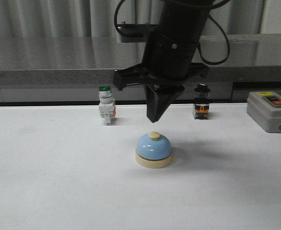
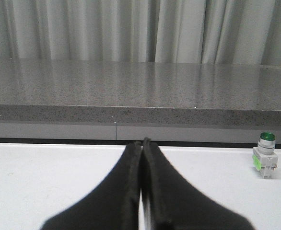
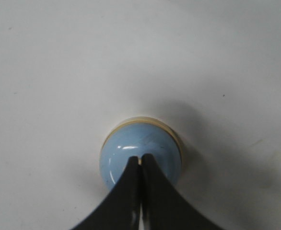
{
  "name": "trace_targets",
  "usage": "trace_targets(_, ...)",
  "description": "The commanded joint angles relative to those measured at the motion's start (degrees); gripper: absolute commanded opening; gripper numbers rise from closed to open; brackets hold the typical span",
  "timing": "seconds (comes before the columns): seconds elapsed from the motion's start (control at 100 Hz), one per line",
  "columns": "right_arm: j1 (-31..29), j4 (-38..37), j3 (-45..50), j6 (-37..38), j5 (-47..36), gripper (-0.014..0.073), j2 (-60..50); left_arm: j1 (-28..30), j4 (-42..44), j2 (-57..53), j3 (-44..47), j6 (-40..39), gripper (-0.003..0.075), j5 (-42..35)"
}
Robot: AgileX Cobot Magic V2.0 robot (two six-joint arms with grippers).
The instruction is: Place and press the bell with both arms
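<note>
Bell [image 1: 153,150]: stands upright on the white tabletop [image 1: 49,182], nearest the camera of all the things; light-blue dome, cream base, cream button on top.
Right gripper [image 1: 153,116]: clenched, fingers pressed together into one point, holding nothing; it hangs straight above the bell's button with a small gap showing in the front view. In the right wrist view the closed tips [image 3: 140,160] cover the button.
Green-capped switch [image 1: 106,106]: behind the bell and to its left, upright, well apart from it.
Black-capped switch [image 1: 201,102]: behind the bell and to its right, clear of the arm.
Grey control box [image 1: 270,111]: far right of the bell, at the tabletop's edge.
Left gripper [image 2: 142,143]: clenched and empty, not near the bell; only the green-capped switch [image 2: 265,155] lies ahead of it.
Containers: none seen.
</note>
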Motion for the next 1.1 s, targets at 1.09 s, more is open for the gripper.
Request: trace_targets(1.09, -21.8, 0.6, 11.5, 0.1, 1.7, -0.006, -22.7, 0.1, -0.1, -1.7, 2.4, -0.4, -0.002, -4.4)
